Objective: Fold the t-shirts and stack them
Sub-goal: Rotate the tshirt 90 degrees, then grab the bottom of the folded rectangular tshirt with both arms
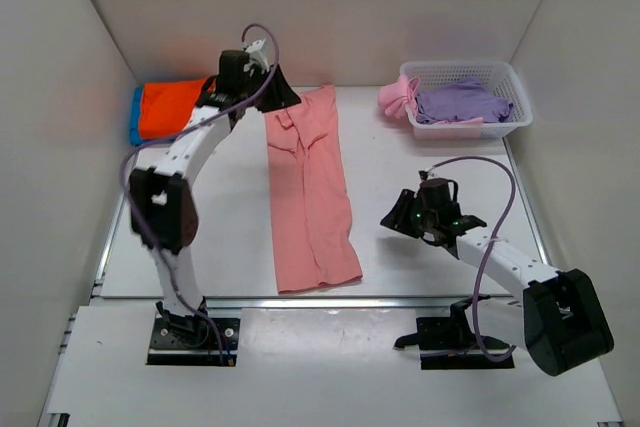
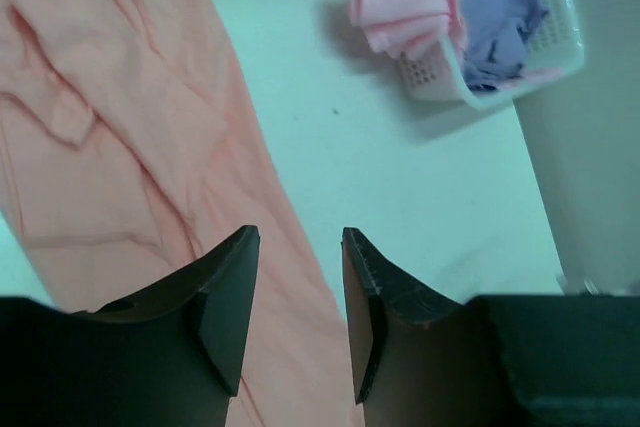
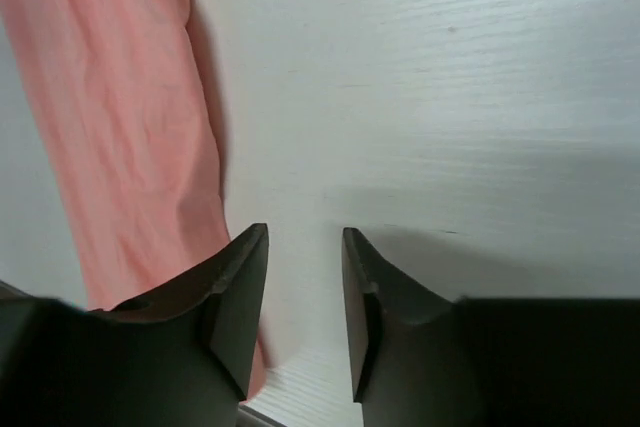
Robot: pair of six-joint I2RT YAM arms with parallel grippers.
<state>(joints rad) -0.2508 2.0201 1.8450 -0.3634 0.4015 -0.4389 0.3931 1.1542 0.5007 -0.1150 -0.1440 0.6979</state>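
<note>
Bench surface (image 1: pixel 230 247): white, matt, with faint wood grain in the right wrist view. White walls (image 1: pixel 350 7) enclose it on the left, far and right sides.

Salmon-pink t-shirt (image 1: pixel 310 187): lies flat at the bench centre, folded lengthwise into a long strip that runs from the far edge almost to the near edge. A sleeve is tucked over at the far end and light creases run along its length.

Orange t-shirt (image 1: pixel 170 107): folded in the far-left corner, on top of a blue t-shirt (image 1: pixel 135 119) whose edge shows at its left.

White basket (image 1: pixel 520 112): stands in the far-right corner and holds a crumpled lavender t-shirt (image 1: pixel 460 102). A brighter pink t-shirt (image 1: pixel 398 97) hangs over its left rim.

Left gripper (image 2: pixel 300 237): raised above the far end of the salmon-pink t-shirt, jaws parted, nothing between them.

Right gripper (image 3: pixel 305 232): low over bare bench just right of the strip's near half, jaws parted, empty.
</note>
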